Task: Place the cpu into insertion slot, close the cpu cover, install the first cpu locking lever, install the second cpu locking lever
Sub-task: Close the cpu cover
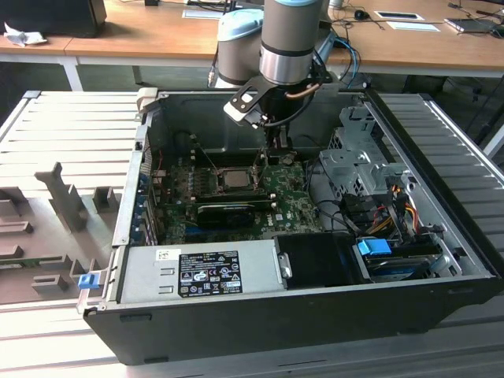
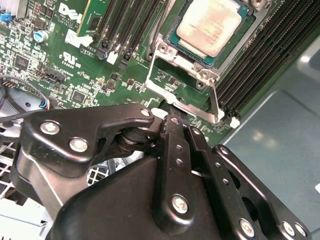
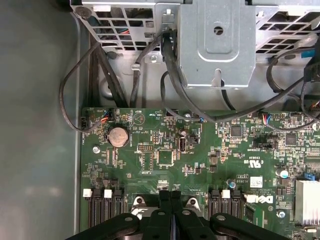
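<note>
Open computer case (image 1: 236,331) on a grey ribbed tabletop (image 1: 63,126), with the arm reaching down over the green motherboard (image 3: 165,150). The cpu (image 2: 212,22) already lies flat in the insertion slot (image 2: 252,20), silver top upward, flanked by long black memory slots (image 2: 270,60); in the exterior view it sits mid-board, just to the exterior view's left of the tool (image 1: 268,157). The cpu cover (image 2: 186,105) is not yet down: in the second wrist view the silver frame stands tilted up off the slot beside the chip, with bare board visible through its square cut-out. The tool (image 2: 167,119) hangs at the free edge of this raised frame, touching it or very nearly so. In the first wrist view its fingers (image 3: 165,197) are drawn together with only a hairline between them; whether that line pinches the thin edge of the frame cannot be told. The step in hand is judged to be closing the cover, placement being done and both locking levers unaddressed. Closing calls for the frame to swing about its hinge and settle square around the chip, with light, even pressure, so that the seated cpu is not shifted and the frame ends flat enough for the levers to catch.
</note>
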Robot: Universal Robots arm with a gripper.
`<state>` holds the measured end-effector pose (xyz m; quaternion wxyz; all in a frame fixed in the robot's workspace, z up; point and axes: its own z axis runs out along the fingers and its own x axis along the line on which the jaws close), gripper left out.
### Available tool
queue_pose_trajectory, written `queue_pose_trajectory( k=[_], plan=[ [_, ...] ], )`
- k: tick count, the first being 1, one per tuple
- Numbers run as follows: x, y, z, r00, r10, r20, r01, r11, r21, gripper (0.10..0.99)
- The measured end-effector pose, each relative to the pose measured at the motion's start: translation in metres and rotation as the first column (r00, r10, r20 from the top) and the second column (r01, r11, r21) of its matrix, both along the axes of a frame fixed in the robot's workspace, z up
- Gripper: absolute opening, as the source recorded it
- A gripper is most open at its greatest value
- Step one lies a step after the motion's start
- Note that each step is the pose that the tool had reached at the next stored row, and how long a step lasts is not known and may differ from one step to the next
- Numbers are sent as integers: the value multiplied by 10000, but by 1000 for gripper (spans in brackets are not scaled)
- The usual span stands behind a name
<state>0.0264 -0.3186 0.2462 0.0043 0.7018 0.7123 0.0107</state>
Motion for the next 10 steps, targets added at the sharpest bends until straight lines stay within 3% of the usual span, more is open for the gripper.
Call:
queue_pose_trajectory(
  k=[10],
  plan=[
    [-46, 0, 0, 10000, 0, 0, 0, 10000, 0, 106]
  ],
)
